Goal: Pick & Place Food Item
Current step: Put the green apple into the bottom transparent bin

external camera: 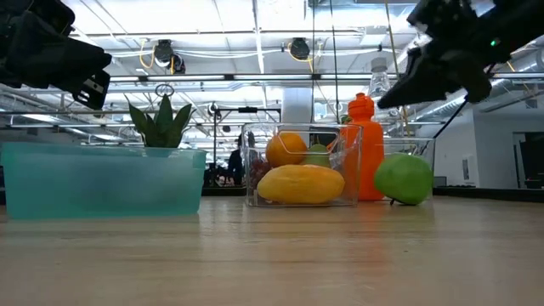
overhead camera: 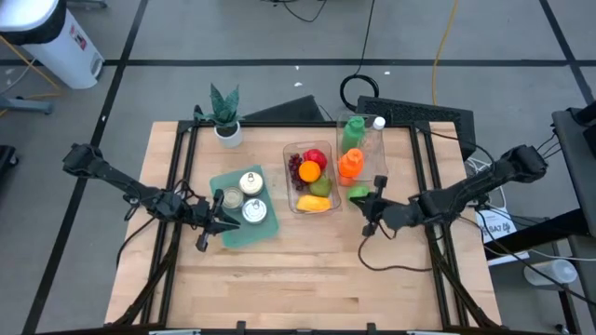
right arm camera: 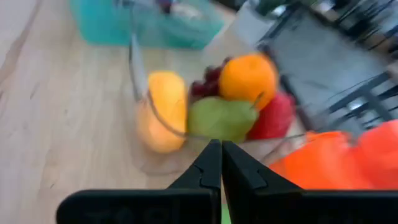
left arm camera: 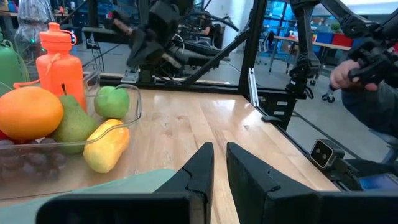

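Note:
A green apple (overhead camera: pixel 358 193) rests on the table just right of a clear fruit box (overhead camera: pixel 291 200), which holds an orange, a pear, a red apple, grapes and a yellow fruit. My right gripper (overhead camera: pixel 366 207) hangs shut above the apple's near right side; in the low view, my right gripper (external camera: pixel 384 100) is clear above the apple (external camera: pixel 405 178). In the right wrist view, my right gripper (right arm camera: pixel 221 144) points down at the box. My left gripper (overhead camera: pixel 223 220) hovers shut over the teal tray (overhead camera: pixel 235 233), and its wrist view shows my left gripper (left arm camera: pixel 219 149) level.
Three cans (overhead camera: pixel 251 195) stand in the teal tray. An orange bottle (overhead camera: pixel 349 165), a green bottle (overhead camera: pixel 353 133) and a clear one stand behind the apple. A potted plant (overhead camera: pixel 226 116) sits far left. A person's hand (left arm camera: pixel 348 71) shows beyond the table. Bare wood (overhead camera: pixel 298 279) fills the near half.

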